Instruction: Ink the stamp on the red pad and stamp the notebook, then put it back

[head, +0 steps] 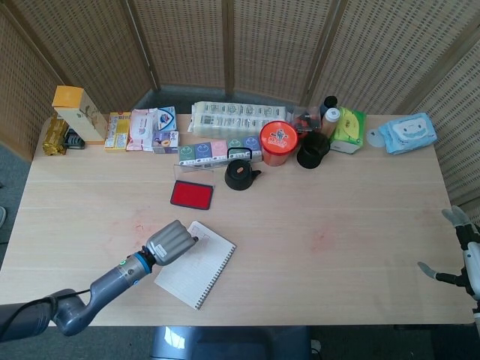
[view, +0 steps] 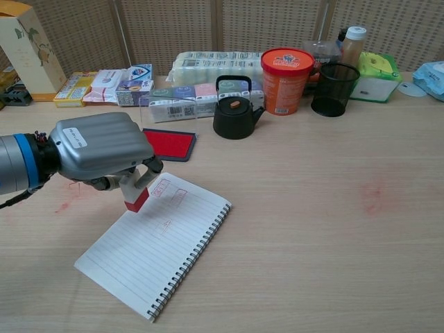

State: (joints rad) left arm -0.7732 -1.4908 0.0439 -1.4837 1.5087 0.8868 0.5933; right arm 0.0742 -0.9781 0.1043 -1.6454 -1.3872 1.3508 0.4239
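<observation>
My left hand (view: pixel 97 149) (head: pixel 166 242) grips a small stamp (view: pixel 137 196) with a red base, tilted, its base touching or just over the upper left edge of the notebook. The spiral notebook (view: pixel 156 243) (head: pixel 199 268) lies open on the table and carries faint red stamp marks near its top. The red ink pad (view: pixel 170 144) (head: pixel 191 194) sits open just beyond the notebook, apart from the hand. My right hand (head: pixel 457 255) shows only at the far right edge of the head view, fingers apart, holding nothing.
A black kettle (view: pixel 234 111), an orange tub (view: pixel 283 70) and a black mesh cup (view: pixel 334 89) stand behind the pad. Boxes and packets (view: pixel 194 90) line the back of the table (view: pixel 333 229). A tall yellow box (view: pixel 28 48) stands at the back left.
</observation>
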